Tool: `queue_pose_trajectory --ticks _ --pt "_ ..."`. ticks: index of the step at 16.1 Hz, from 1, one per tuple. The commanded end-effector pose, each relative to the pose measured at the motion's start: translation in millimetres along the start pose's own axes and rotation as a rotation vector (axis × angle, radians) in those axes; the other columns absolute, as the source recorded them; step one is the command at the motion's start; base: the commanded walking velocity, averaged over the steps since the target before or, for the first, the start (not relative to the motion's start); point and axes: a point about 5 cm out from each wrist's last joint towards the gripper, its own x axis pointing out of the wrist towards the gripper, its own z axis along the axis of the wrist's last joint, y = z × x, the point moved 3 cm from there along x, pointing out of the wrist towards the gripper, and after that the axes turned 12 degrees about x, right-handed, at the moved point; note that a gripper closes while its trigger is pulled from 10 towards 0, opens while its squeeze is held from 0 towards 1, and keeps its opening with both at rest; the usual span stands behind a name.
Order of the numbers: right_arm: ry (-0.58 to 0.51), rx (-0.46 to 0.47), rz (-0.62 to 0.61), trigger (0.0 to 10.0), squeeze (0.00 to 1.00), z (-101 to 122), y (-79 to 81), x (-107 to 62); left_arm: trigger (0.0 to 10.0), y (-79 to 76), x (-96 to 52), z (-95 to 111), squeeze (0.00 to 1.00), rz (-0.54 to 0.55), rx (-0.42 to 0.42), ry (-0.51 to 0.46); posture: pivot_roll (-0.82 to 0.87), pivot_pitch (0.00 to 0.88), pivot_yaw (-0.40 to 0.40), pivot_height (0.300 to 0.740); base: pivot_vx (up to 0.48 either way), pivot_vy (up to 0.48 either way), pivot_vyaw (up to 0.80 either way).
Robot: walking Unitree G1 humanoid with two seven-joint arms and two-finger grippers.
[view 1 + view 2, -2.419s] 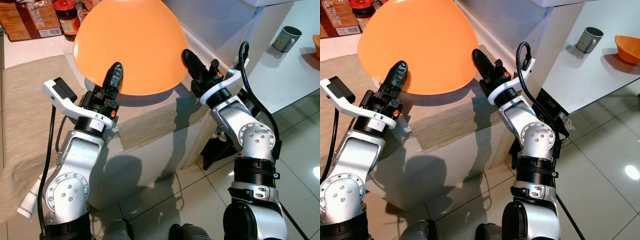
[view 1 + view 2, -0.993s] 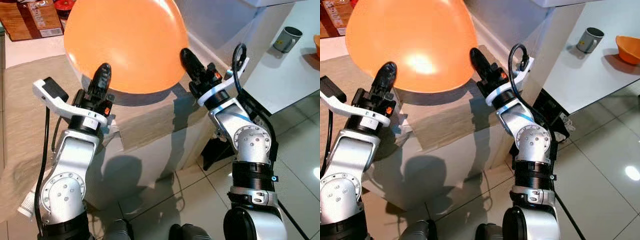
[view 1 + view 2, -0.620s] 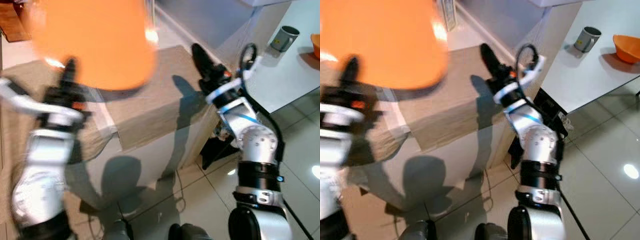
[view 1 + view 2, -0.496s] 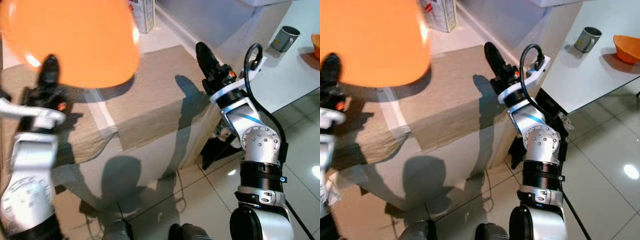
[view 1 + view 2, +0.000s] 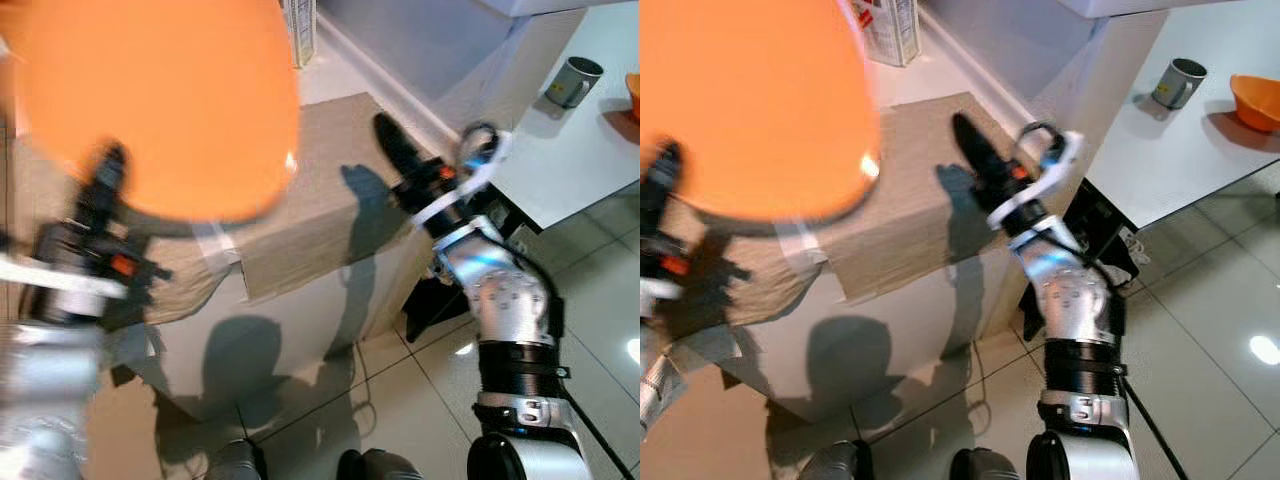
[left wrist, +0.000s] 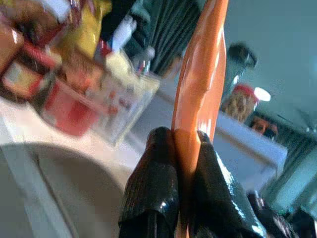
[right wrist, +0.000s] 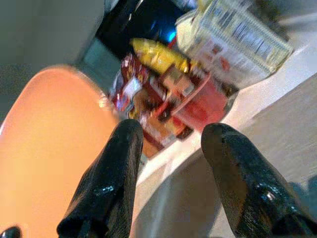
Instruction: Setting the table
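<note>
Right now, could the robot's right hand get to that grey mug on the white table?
Probably not without moving. The right hand is open over the beige cloth, while the grey mug sits well off to its right on the white table.

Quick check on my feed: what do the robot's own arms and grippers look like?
Both arms are silver metal with round bolted joints. The right gripper has long glossy black fingers, a white bracket, a looping black cable and small red-orange marks. The left gripper has the same black fingers.
</note>
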Motion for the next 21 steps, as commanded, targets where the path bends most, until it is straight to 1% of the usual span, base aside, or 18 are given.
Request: queue_pose_trajectory --ticks 1,2,4,5,8,10,14,17,20,21 --pt "0.053 -0.072 -0.023 10.0 0.0 -10.2 -5.9 -2.1 10.0 -12.8 4.1 0.0 0.0 -0.053 0.008 -0.024 -0.04 0.114 -0.038 0.74 0.0 -0.424 0.0" --pt "0.085 -0.108 -0.03 10.0 0.0 -17.6 -7.8 -2.0 10.0 -14.8 4.5 -7.5 0.0 -0.052 -0.003 -0.006 -0.04 0.114 -0.038 0.74 0.0 -0.424 0.0" --pt "0.116 -0.129 -0.027 10.0 0.0 -28.0 -8.5 -2.7 10.0 -17.4 3.0 -20.2 0.0 -0.054 -0.013 0.029 -0.04 0.112 -0.035 0.74 0.0 -0.428 0.0" --pt "0.127 -0.134 -0.023 10.0 0.0 -31.3 -8.2 -3.3 10.0 -18.3 2.7 -23.4 0.0 -0.052 -0.025 0.033 -0.04 0.114 -0.032 0.74 0.0 -0.428 0.0" --pt "0.133 -0.143 -0.005 10.0 0.0 -37.4 -6.0 -4.1 10.0 -21.7 4.1 -26.8 0.0 -0.052 -0.045 0.017 -0.04 0.115 -0.027 0.74 0.0 -0.433 0.0" --pt "0.139 -0.155 0.003 10.0 0.0 -40.0 -5.4 -4.7 10.0 -20.5 5.2 -28.2 0.0 -0.04 -0.041 0.012 -0.04 0.116 -0.025 0.74 0.0 -0.433 0.0" --pt "0.136 -0.169 0.017 10.0 0.0 -39.7 -4.7 -6.8 10.0 -9.1 2.2 -35.3 0.0 0.033 -0.021 0.03 -0.04 0.122 -0.021 0.74 0.0 -0.439 0.8" --pt "0.123 -0.18 0.01 10.0 0.0 -36.5 -5.7 -7.7 10.0 -7.5 1.0 -37.9 0.0 0.054 -0.015 0.035 -0.04 0.125 -0.022 0.74 0.0 -0.439 0.79" --pt "0.108 -0.2 -0.004 10.0 0.0 -31.0 -7.7 -8.1 10.0 -1.0 0.8 -44.3 0.0 0.113 -0.009 0.049 -0.05 0.126 -0.024 0.74 0.0 -0.439 0.79" --pt "0.103 -0.201 -0.008 10.0 0.0 -29.9 -8.3 -8.3 10.0 -0.9 1.3 -45.8 0.0 0.115 -0.009 0.052 -0.05 0.125 -0.024 0.74 0.0 -0.439 0.79"
